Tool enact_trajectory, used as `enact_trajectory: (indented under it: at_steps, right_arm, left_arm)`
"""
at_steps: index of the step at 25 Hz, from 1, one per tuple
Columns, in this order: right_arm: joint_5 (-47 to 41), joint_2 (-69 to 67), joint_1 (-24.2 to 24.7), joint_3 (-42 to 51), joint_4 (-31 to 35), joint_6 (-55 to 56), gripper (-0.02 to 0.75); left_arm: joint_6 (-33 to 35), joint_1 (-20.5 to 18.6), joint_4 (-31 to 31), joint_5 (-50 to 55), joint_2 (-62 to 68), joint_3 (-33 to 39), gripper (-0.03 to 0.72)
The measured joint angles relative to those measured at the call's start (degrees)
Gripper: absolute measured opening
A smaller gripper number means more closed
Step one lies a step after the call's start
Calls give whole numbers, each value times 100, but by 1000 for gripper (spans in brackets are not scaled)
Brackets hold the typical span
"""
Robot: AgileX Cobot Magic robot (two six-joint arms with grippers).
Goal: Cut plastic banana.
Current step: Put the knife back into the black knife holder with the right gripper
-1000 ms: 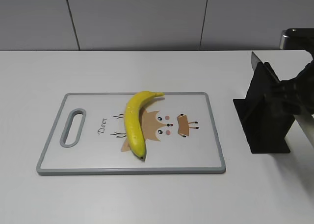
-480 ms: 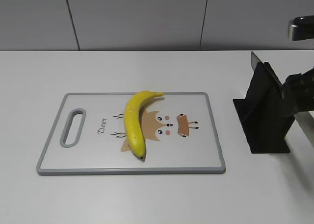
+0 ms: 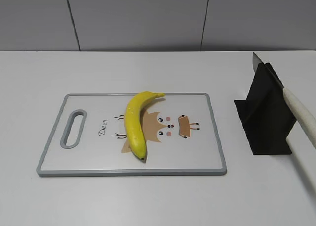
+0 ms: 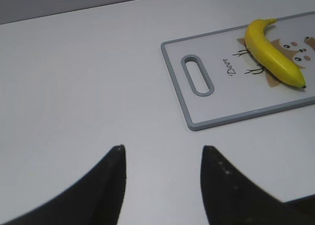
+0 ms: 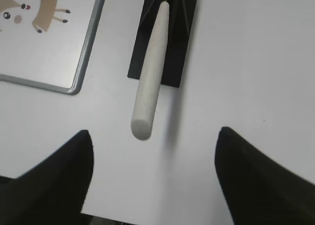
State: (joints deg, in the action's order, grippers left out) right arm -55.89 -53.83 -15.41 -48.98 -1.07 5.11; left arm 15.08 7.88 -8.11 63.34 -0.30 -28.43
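Observation:
The yellow plastic banana [image 3: 135, 123] lies whole on the grey-rimmed cutting board [image 3: 213, 123], stem toward the back; it also shows in the left wrist view [image 4: 272, 54]. A knife with a white handle [image 3: 301, 114] sits blade-first in a black stand [image 3: 264, 122] to the right of the board; the handle [image 5: 150, 77] points toward my right gripper. My right gripper [image 5: 154, 136] is open and empty, just short of the handle's end. My left gripper [image 4: 162, 148] is open and empty over the bare table, left of the board. Neither gripper shows in the exterior view.
The board [image 4: 178, 87] has a handle slot [image 4: 197, 75] at its left end and a deer drawing in the middle. A grey wall runs behind the white table [image 3: 148, 67].
My right gripper was beside the knife stand in the exterior view and has drawn back out of that view to the right. The banana, board and knife have not moved.

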Motion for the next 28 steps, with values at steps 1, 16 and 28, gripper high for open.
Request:
enact_trajectory:
  at_steps: [1, 16, 28]
  right_arm:
    - [-42, 250, 0, 116, 0, -72, 595]
    - [-335, 3550, 0, 1973, 204, -742, 595]
    - [-335, 5215, 0, 1978, 233, -773, 594]
  left_arm:
    - [0, 0, 0, 0, 0, 0, 480]
    - [0, 0, 0, -12, 0, 0, 480]
    - [0, 0, 0, -12, 0, 0, 480]
